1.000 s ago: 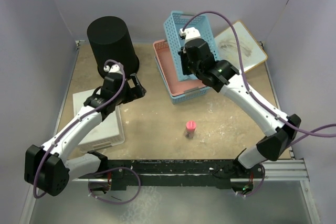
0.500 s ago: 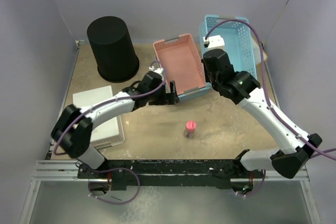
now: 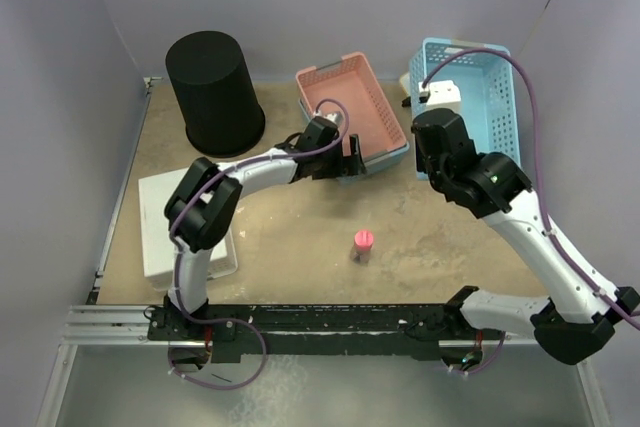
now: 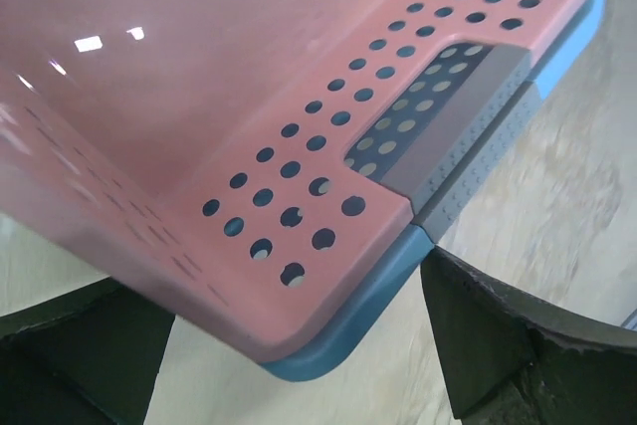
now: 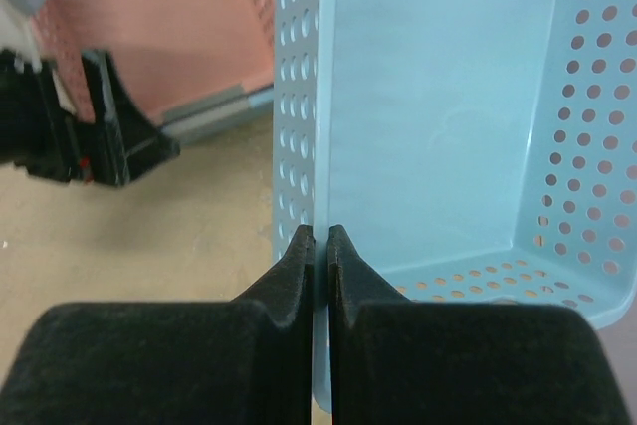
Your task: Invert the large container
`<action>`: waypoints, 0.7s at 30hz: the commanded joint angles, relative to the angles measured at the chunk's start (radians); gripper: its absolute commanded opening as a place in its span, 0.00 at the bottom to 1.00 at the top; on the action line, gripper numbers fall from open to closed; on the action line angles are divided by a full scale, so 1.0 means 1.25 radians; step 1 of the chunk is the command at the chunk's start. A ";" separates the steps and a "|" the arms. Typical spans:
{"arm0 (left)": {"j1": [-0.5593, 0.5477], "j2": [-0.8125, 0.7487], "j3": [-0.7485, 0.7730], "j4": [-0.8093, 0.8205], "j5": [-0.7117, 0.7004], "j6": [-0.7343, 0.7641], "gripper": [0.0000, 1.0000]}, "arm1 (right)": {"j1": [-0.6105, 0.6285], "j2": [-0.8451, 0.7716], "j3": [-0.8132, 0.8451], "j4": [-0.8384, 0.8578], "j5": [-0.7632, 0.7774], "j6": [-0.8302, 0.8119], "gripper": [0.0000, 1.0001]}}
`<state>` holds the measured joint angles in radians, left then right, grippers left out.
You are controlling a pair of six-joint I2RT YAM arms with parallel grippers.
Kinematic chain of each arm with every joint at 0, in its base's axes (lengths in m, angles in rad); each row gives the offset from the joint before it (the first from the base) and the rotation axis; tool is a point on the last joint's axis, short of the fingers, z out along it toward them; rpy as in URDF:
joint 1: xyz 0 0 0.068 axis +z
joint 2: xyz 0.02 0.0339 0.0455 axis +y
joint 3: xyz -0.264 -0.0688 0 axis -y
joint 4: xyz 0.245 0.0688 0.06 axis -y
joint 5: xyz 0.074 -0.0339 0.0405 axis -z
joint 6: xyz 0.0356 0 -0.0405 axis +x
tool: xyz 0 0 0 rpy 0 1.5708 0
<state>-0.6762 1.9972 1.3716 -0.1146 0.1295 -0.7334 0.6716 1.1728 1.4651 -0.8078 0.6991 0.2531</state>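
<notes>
- The large black round plastic bucket [image 3: 215, 92] stands at the upper left of the top view, close to the left arm but well apart from the right one. Neither tool touches it, so the turning step has not begun.
- Its narrower end points up and its wider end sits on the surface [image 3: 300, 237]. That end looks closed from above, but the black plastic hides detail, so check before you assume which way up it is.
- Your right tool [image 5: 318, 246] is pinched tight on the side wall of the light blue perforated plastic basket [image 3: 480, 97] at the upper right.
- Your left tool [image 4: 299, 345] is spread wide, with a finger on either side of the near corner of the pink perforated plastic basket [image 3: 345, 107]. It grips nothing.
- The pink basket rests on a blue-grey tray [image 4: 338, 340] beneath it.
- Next, I judge that you should free the right tool, then bring both arms left to the bucket. It is bulky, so expect to need two contact points.
- A white rectangular basket [image 3: 160, 212] lies just below the bucket, close to the left arm's path. A small pink cylinder [image 3: 363, 244] stands mid-surface, out of the way.
</notes>
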 commanded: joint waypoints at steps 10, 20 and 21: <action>0.046 0.069 0.248 0.011 -0.021 0.066 0.97 | -0.004 -0.069 -0.025 -0.065 -0.115 0.090 0.00; 0.066 -0.372 0.002 -0.165 -0.058 0.132 0.98 | -0.004 -0.058 -0.044 0.116 -0.414 0.089 0.00; 0.077 -0.411 -0.010 -0.187 -0.076 0.128 0.98 | -0.004 -0.059 -0.051 0.142 -0.455 0.094 0.00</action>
<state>-0.6140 1.6699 1.4010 -0.2562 0.1081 -0.6083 0.6670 1.1126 1.4048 -0.8246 0.3290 0.3588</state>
